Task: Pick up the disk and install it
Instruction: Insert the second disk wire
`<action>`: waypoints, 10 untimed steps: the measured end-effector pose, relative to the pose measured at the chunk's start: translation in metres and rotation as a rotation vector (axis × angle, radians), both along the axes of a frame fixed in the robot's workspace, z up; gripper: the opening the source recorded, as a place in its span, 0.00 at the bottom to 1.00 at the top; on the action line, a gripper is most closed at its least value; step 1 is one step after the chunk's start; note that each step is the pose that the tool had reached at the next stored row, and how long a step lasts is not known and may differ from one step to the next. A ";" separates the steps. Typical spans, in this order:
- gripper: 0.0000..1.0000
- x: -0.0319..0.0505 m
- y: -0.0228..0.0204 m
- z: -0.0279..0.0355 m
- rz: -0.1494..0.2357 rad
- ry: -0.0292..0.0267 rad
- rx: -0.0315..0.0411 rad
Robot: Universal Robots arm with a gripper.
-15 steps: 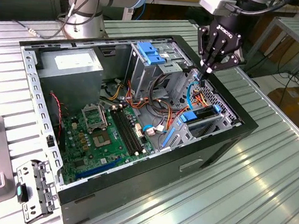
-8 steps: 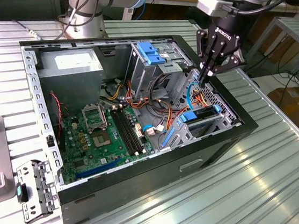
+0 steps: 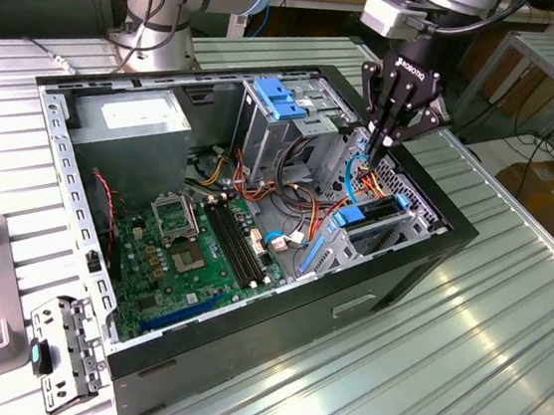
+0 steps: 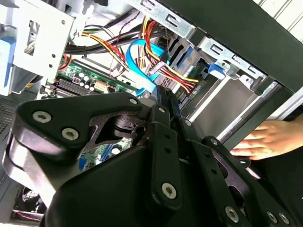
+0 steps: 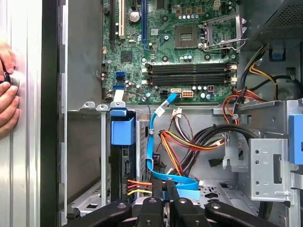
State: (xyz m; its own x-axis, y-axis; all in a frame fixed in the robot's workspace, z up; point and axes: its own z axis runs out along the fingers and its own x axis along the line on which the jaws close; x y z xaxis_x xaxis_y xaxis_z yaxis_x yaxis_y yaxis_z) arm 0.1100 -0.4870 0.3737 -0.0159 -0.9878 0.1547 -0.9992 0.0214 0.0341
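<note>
The disk (image 5: 124, 161) stands on edge in the drive bay at the case's front corner, on the exterior view's right. Its blue plastic frame (image 3: 351, 217) shows at the top, and red and yellow wires reach its end. My gripper (image 3: 376, 151) hangs just above the bay among the cables. The two black fingers (image 5: 158, 198) are nearly shut with a small gap between them. In the second wrist view the gripper (image 4: 166, 92) points at a flat blue cable (image 4: 142, 61), which the first wrist view shows looping past the gripper (image 5: 163, 185).
The open black computer case (image 3: 240, 354) lies on a ribbed metal table, with its green motherboard (image 3: 192, 248) and a tall grey cage with a light-blue latch (image 3: 276, 102). A person's hand (image 5: 7, 90) rests on the table beside the case. A grey bracket (image 3: 65, 354) lies beside the case.
</note>
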 end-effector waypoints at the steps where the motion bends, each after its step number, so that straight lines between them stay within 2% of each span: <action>1: 0.18 0.0000 0.0000 -0.0019 0.000 0.0000 -0.0048; 4: 0.19 0.0000 0.0000 -0.0068 0.000 0.0000 -0.0173; 5: 0.25 0.0000 0.0000 -0.0092 0.000 0.0000 -0.0246; 6: 0.24 0.0000 0.0001 -0.0101 0.000 0.0000 -0.0282; 7: 0.17 0.0000 0.0000 -0.0101 0.000 0.0000 -0.0286; 10: 0.16 0.0000 0.0000 -0.0102 0.000 0.0000 -0.0285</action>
